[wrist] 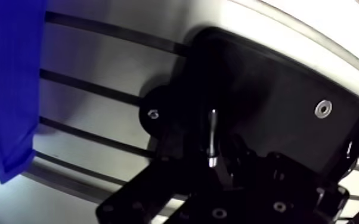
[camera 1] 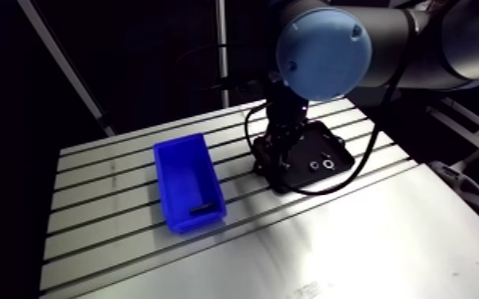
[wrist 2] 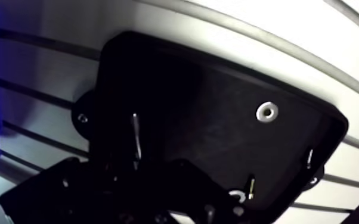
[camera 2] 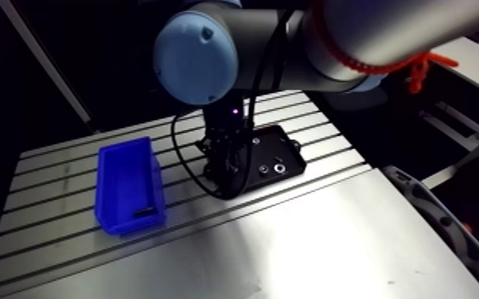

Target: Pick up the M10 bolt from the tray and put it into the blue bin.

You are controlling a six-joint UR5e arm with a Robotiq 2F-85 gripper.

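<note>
1. A slotted table in a dim room. The bin stands at 9 o'clock of the black tray, with a gap between them.
2. The gripper hangs low over the tray's 9 o'clock end.
3. In the wrist view a slim shiny bolt shows in the tray, just ahead of the gripper at its 12 o'clock. I take it for the M10.
4. Its long axis runs 12-to-6, straight away from the gripper, so I judge a grasp should close 3-to-9 across it.
5. The gripper is black on black here, so I cannot tell whether it is open, closed or already gripping the bolt.
6. A washer lies farther off at 2 o'clock.
</note>
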